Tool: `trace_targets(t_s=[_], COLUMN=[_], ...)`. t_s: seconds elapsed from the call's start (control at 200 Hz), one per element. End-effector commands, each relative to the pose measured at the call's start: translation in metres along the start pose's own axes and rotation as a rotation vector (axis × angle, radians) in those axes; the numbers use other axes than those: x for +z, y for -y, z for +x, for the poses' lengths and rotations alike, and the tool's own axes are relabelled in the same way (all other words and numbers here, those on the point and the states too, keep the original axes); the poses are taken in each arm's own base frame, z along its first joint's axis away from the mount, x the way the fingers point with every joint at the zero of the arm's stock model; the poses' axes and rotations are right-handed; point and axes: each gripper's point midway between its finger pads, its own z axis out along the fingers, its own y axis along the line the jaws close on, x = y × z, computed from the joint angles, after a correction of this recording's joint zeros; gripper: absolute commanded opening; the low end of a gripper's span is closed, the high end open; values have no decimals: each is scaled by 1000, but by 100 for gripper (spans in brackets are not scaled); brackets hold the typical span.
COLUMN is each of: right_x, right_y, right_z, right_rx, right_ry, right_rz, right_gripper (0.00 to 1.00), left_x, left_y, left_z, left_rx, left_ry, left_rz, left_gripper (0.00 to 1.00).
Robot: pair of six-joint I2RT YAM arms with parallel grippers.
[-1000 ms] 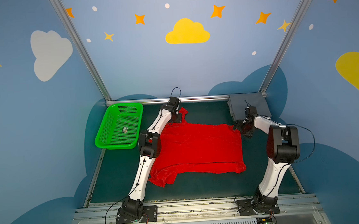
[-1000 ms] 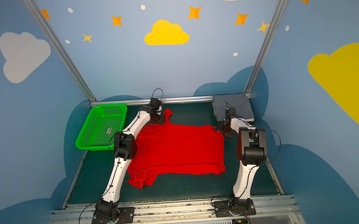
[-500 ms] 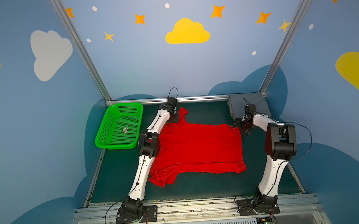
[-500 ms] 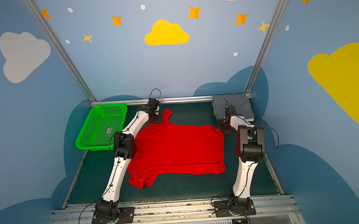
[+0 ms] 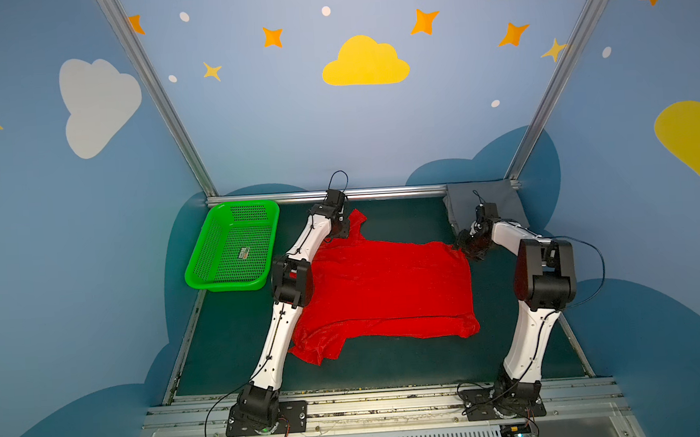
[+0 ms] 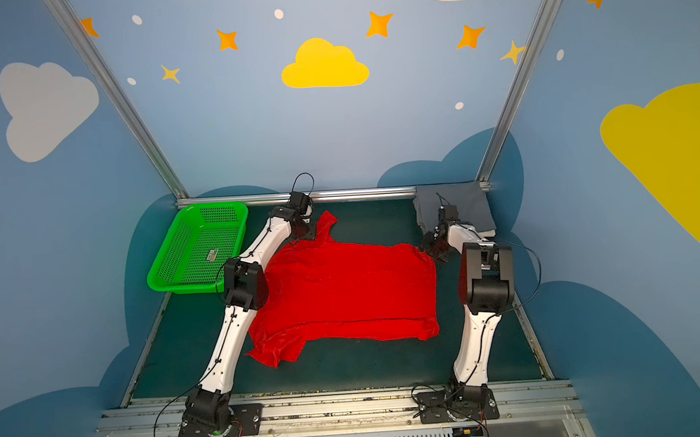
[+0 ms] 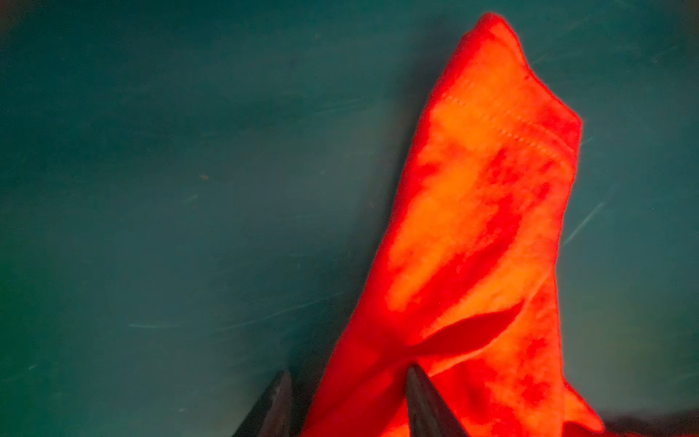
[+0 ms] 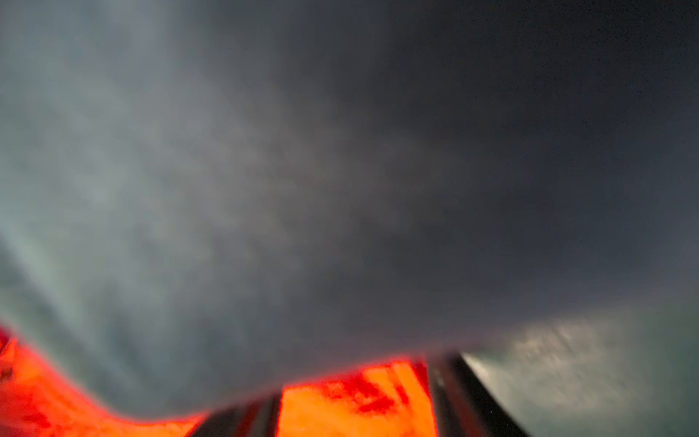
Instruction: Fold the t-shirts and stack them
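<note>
Teal counter (image 5: 391, 369): red t-shirt (image 5: 386, 292) spread flat at centre. Green basket (image 5: 224, 284) back left. Folded grey shirt (image 5: 503, 197) back right corner. Left jaws straddle far sleeve (image 7: 472, 227), right jaws straddle its back right corner; gripping or not, cannot tell.

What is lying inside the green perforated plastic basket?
Only a small rectangular sticker lies on the floor of the green perforated plastic basket, nothing else. Its near wall may hide a narrow strip of that floor.

Bare dark-green mat (image 5: 390, 362) lies open along the front edge and in a back strip between the sleeve of the red t-shirt (image 5: 386, 292) and the folded grey shirt (image 5: 485, 203); the green basket (image 5: 206, 245) fills the back left corner, the red t-shirt the middle.
</note>
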Motion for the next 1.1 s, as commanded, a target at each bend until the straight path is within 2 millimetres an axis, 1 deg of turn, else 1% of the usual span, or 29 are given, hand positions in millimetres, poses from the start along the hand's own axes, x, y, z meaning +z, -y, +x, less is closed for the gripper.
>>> trace_targets(t_s=[0.0,0.075,0.1,0.14,0.165,0.21,0.245,0.265,0.325,0.405,0.471,0.556,0.661,0.701,0.876,1.031,1.056,1.091], right_x=[12,11,11,9,8,7,6,5,4,1,-1,-4,-6,-7,-9,-10,-11,-11], right_y=[-11,-13,-13,-14,-13,-13,-13,-14,-13,-11,-9,-8,-8,-9,-16,-27,-30,-34], right_z=[9,9,9,7,7,6,6,5,3,2,-1,-3,-5,-7,-8,-10,-11,-11], right_rx=[9,4,2,-3,-4,-9,-14,-16,-23,-35,-46,-58,-67,-67,-72,-85,-90,-96], right_ry=[-57,-55,-52,-44,-42,-40,-38,-36,-29,-20,-10,-2,5,10,13,17,17,15], right_rz=[-53,-61,-63,-65,-63,-62,-61,-60,-54,-35,-18,-5,0,-4,-33,-74,-83,-99], right_gripper=[45,32,28,22,19,17,12,9,4,3,0,0,0,0,0,0,0,0], left_x=[15,13,13,12,10,8,7,5,1,-6,-14,-22,-29,-30,-32,-34,-34,-35], left_y=[1,-2,-3,-6,-7,-9,-11,-11,-14,-19,-25,-34,-41,-45,-50,-55,-59,-58], left_z=[16,15,15,13,12,10,8,6,2,-6,-13,-20,-27,-27,-24,-22,-21,-22], left_rx=[0,-8,-12,-15,-16,-18,-23,-23,-30,-40,-47,-64,-93,-111,-157,-169,-176,-179], left_ry=[-53,-51,-48,-45,-41,-34,-29,-26,-13,9,28,47,65,65,44,33,31,33], left_rz=[17,4,-7,-16,-18,-20,-22,-22,-26,-34,-41,-44,-34,-26,13,7,2,3], left_gripper=[39,19,13,8,7,7,7,5,4,4,4,4,4,4,4,4,4,4])
